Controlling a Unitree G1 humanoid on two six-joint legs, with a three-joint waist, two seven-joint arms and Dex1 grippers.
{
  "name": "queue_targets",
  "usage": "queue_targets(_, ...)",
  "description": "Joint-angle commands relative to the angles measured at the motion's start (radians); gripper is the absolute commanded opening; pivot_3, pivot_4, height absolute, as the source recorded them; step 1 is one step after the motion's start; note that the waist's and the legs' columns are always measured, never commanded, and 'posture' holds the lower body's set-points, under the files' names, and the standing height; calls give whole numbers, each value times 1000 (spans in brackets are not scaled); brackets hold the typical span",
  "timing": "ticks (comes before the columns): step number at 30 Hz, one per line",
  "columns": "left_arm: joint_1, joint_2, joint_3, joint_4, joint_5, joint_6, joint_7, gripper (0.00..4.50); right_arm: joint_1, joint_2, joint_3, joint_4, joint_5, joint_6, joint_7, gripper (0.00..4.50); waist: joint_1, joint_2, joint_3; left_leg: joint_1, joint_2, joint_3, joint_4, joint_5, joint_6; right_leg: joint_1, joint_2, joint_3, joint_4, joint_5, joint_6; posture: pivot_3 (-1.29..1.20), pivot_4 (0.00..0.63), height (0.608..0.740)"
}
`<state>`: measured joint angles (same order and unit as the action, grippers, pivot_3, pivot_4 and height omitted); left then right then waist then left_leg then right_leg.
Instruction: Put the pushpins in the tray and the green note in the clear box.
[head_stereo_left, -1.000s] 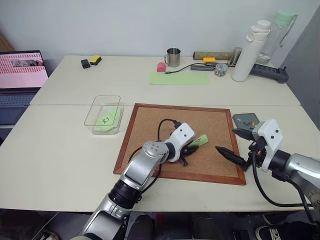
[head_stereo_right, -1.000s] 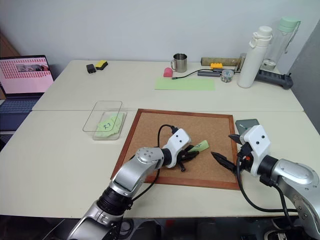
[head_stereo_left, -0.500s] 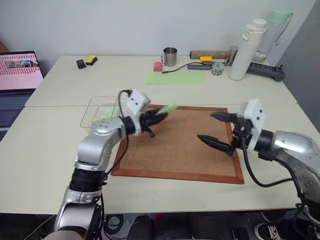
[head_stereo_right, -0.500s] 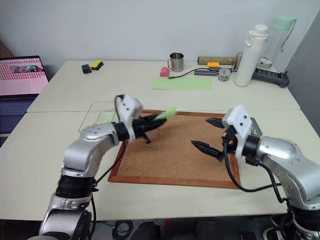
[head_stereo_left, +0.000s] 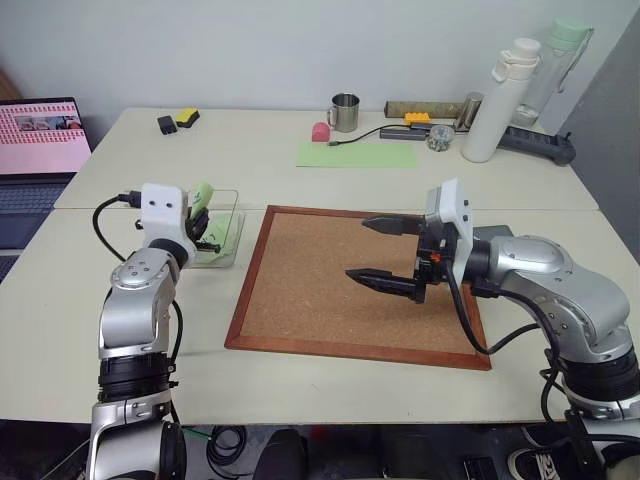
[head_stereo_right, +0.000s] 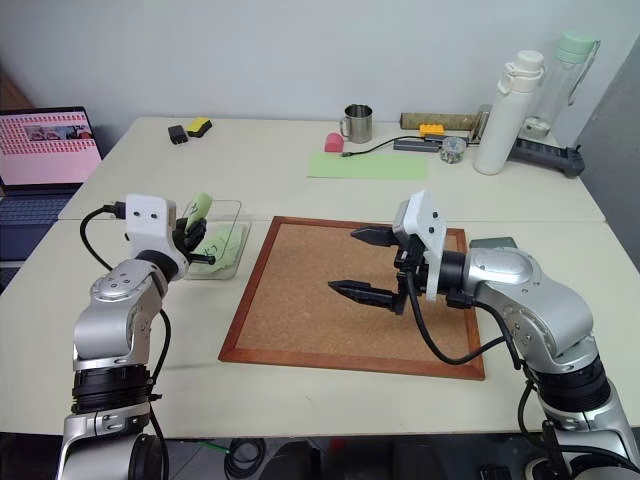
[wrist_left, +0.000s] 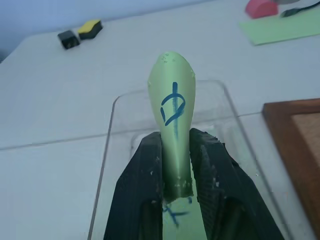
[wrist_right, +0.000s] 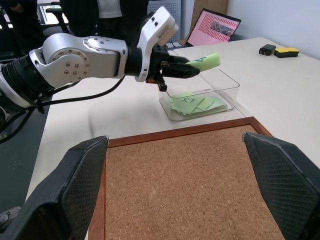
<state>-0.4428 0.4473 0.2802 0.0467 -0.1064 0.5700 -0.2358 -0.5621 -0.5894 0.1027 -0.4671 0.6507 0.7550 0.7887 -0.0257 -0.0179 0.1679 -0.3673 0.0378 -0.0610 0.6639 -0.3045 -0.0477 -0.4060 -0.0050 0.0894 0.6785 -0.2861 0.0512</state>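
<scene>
My left gripper (wrist_left: 175, 165) has its jaws clenched on the green note (wrist_left: 172, 110), which sticks out beyond the fingertips, curled lengthwise, with a blue handwritten mark on it. The note hangs above the near end of the clear box (head_stereo_left: 232, 200), which sits on the tabletop (head_stereo_left: 300, 185) at about 9 o'clock from the corkboard (head_stereo_left: 340, 300), just off its left frame. Other light-green notes (wrist_right: 195, 104) already lie flat inside the box.

My right gripper (head_stereo_left: 385, 252) hovers over the bare cork with its jaws released wide, fingers pointing toward 9 o'clock, holding nothing.

The tray (head_stereo_left: 492, 236) lies at about 3 o'clock from the corkboard, mostly hidden behind my right arm; I cannot tell what is in it.

Along the far edge of the tabletop, around 12 o'clock, stand a metal mug (head_stereo_left: 346, 113), a long pale-green sheet (head_stereo_left: 356, 154) and a white bottle (head_stereo_left: 490, 105). A laptop (head_stereo_left: 40, 140) sits at about 10 o'clock.
</scene>
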Motion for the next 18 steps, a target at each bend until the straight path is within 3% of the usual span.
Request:
queue_targets(1,-9,11,18,-2,10,14,43,943,-27,-1,-19,-23,22,5,7,4500,0,0,0,0,0,0,0,0,0,0,0,0,0,0,0,0,150,740)
queue_targets(6,-13,16,8,23,-5,30,36,943,-27,-4,-28,-31,23,16,-3,4500,-1,0,0,0,0,-1,0,0,0,0,0,0,0,0,0,0,150,740)
queue_targets(18,-32,23,-7,2,-15,39,16,3062,-22,-6,-38,-25,15,12,-17,4500,-1,0,0,0,0,-1,0,0,0,0,0,-1,0,0,0,0,150,740)
